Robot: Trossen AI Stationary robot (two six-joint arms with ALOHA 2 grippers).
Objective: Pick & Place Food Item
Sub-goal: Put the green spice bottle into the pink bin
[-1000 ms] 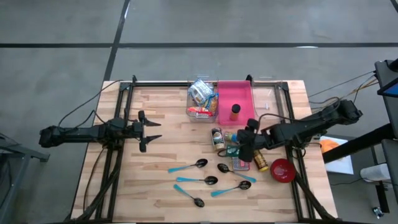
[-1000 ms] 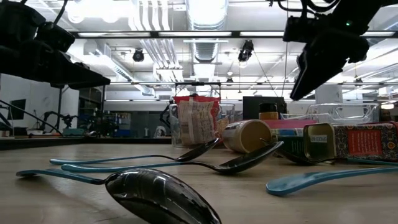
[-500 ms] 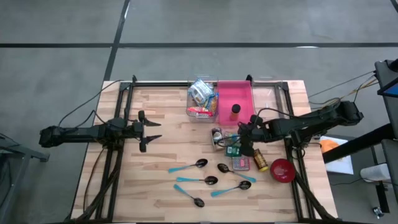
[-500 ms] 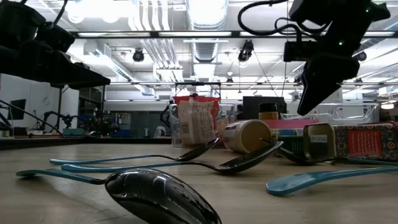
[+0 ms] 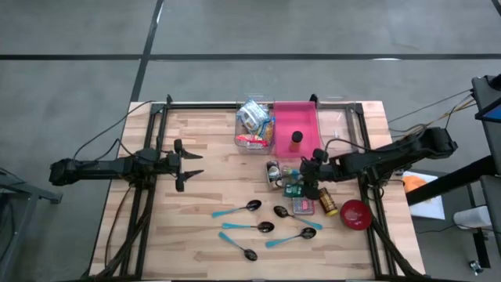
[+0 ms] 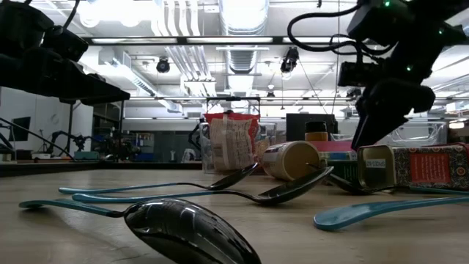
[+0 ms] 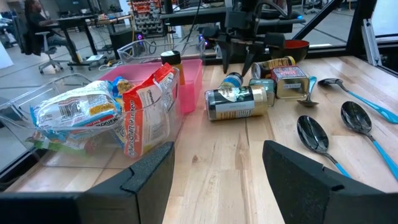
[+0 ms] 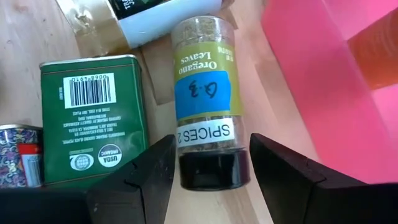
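The oregano spice jar (image 8: 205,118), clear with a blue label and black cap, is lying flat beside the pink bin (image 8: 323,74). It is being straddled, uncontacted, by the open right gripper (image 8: 208,168), cap facing the wrist.

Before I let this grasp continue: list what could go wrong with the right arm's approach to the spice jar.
1. The right end effector, open, straddles the oregano jar near its black cap; the jar lies on its side and could roll out of a closing grip.
2. The green tin lies right beside the jar, so one finger may strike or push it.
3. The pink bin wall stands close on the other side and might get nudged.

The left end effector waits far off.
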